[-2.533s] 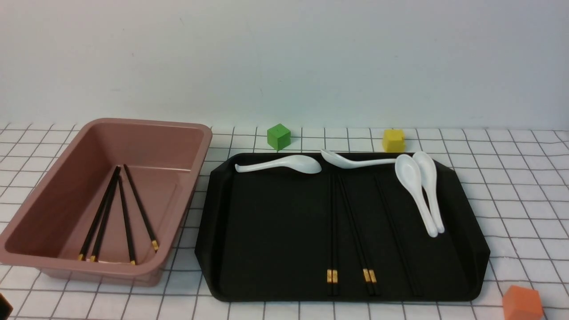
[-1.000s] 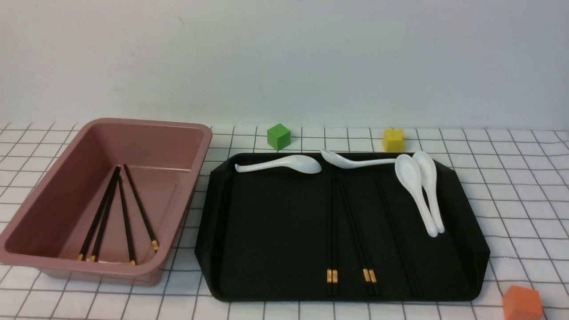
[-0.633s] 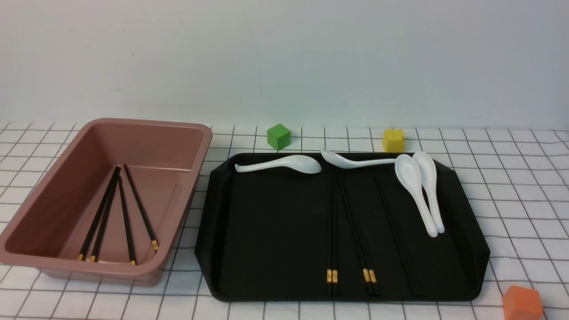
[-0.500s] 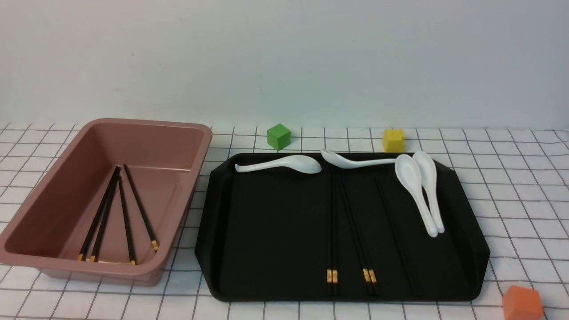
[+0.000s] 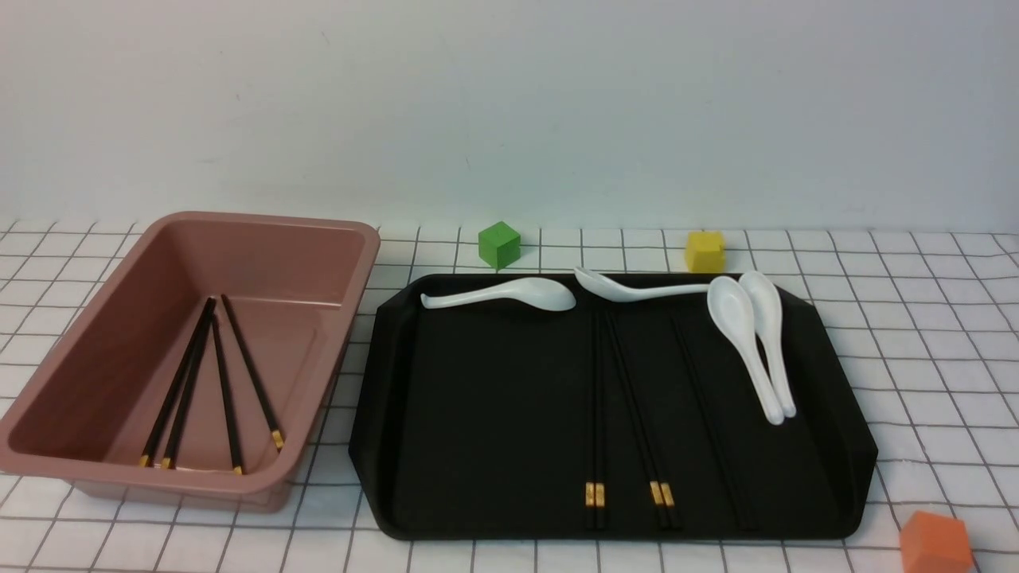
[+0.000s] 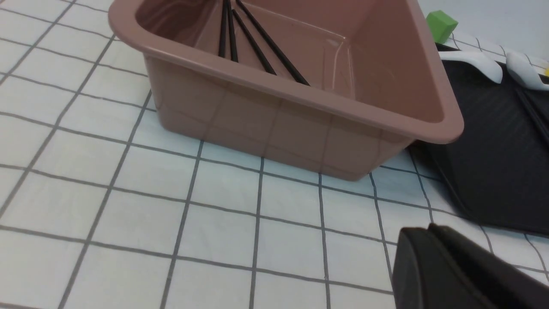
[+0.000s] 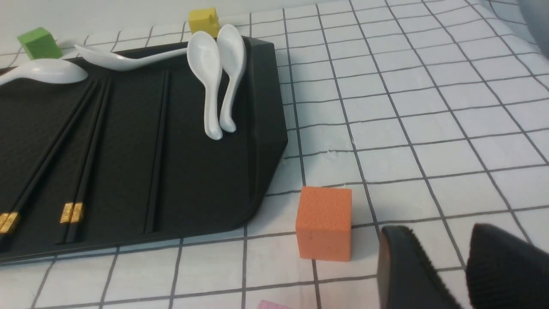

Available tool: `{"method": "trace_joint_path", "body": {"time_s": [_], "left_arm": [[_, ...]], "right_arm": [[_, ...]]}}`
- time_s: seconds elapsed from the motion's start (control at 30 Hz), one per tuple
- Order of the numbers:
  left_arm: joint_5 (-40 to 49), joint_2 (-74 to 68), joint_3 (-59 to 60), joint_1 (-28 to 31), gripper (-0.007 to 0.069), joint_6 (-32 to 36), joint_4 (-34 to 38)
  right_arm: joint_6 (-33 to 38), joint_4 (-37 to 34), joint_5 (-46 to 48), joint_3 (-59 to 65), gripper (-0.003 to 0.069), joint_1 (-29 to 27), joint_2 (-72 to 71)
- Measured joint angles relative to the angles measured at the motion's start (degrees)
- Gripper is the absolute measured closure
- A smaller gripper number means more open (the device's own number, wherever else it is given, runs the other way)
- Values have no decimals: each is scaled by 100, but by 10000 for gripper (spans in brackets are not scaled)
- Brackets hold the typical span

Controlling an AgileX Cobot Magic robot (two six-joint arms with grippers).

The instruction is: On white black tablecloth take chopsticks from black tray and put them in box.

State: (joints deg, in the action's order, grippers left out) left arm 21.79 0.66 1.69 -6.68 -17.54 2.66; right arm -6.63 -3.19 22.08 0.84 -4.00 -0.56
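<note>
Four chopsticks in box, lower left | two pairs on tray, centre | right gripper parted, empty | left gripper jaws unclear

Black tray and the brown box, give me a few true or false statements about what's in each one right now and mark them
1. Four chopsticks lie inside the box. True.
2. The black tray holds no more chopsticks. False: several chopsticks still lie on it, some with gold bands near the front edge.
3. Four white spoons rest on the black tray. True.
4. The green cube sits inside the box. False: it stands on the tablecloth behind the tray.
5. The right gripper holds the orange cube. False: its jaws are apart and empty, beside the cube.
</note>
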Motion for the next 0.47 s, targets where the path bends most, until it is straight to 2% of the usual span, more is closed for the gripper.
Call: {"method": "trace_joint_path", "body": {"time_s": [0.47], "left_arm": [[0, 0, 0, 0, 586, 0, 0]], "right_arm": [[0, 0, 0, 0, 419, 0, 0]]}}
